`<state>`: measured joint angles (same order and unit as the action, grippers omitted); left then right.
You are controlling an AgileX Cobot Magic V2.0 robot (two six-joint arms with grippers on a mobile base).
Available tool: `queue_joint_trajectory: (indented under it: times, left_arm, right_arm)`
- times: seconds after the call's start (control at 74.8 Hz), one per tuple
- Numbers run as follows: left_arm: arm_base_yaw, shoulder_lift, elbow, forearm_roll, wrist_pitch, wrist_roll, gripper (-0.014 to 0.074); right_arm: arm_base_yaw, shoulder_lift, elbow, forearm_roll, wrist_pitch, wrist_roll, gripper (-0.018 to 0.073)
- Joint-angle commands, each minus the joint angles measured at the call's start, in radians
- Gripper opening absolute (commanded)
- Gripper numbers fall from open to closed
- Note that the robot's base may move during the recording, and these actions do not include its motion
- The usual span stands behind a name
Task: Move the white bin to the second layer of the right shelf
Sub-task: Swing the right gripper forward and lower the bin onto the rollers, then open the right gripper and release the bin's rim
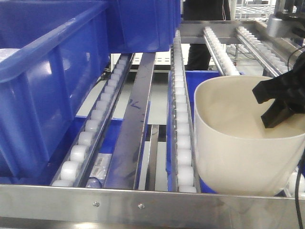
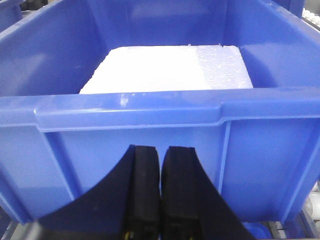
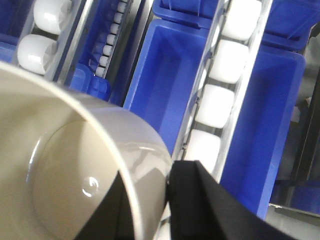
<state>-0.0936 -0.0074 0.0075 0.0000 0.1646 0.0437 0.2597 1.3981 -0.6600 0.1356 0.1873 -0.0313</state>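
White bin (image 1: 238, 143) sits at the right end of the shelf (image 1: 143, 202), on the roller tracks just behind the steel front bar, open top up, tilted slightly. Right hand (image 1: 281, 102) is clamped on the bin's right wall: one black finger inside, one outside, rim between them. Right wrist view confirms it, the bin wall (image 3: 135, 165) pinched between a dark finger inside and the outer finger (image 3: 210, 205); bin interior glossy, nothing in it. White rollers (image 3: 215, 100) run in a steel track just beside the bin, blue crates (image 3: 170, 75) on a lower level under the track. Left hand (image 2: 161, 195) has its two black fingers pressed together, holding nothing, hanging just in front of the near wall of a large blue crate (image 2: 150, 135). Inside that crate lies a white foam block (image 2: 170, 67). In the front view the same crate (image 1: 43, 95) fills the left side of the shelf, resting on the rollers (image 1: 102, 107); a second blue crate (image 1: 143, 24) stands behind it. A flat steel strip (image 1: 136, 124) runs lengthwise between two roller tracks. Bin and big crate well apart.
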Motion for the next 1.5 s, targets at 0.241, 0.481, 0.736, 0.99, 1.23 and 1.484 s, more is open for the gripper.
queue_joint_trajectory:
  times: [0.241, 0.481, 0.736, 0.99, 1.23, 1.484]
  left_arm:
    - [-0.004, -0.014, 0.037, 0.0, -0.087, -0.005, 0.0085]
    - [-0.004, -0.014, 0.037, 0.0, -0.087, -0.005, 0.0085]
    - [-0.004, -0.014, 0.037, 0.0, -0.087, -0.005, 0.0085]
    - [-0.004, -0.014, 0.037, 0.0, -0.087, -0.005, 0.0085]
    - [-0.004, -0.014, 0.037, 0.0, -0.087, -0.005, 0.0085]
    - [-0.004, -0.014, 0.037, 0.0, -0.087, -0.005, 0.0085]
  right_arm:
    - [0.0, -0.023, -0.033, 0.002, -0.071, -0.004, 0.0428]
    - [0.0, -0.028, -0.033, 0.002, -0.079, -0.004, 0.0428]
    - [0.0, -0.043, -0.034, 0.028, -0.081, -0.004, 0.0428]
    - [0.0, -0.081, -0.034, 0.072, -0.071, -0.004, 0.0428]
    - [0.0, -0.128, -0.034, 0.085, -0.07, -0.004, 0.0428]
    - [0.0, -0.239, -0.034, 0.129, -0.066, -0.004, 0.0428]
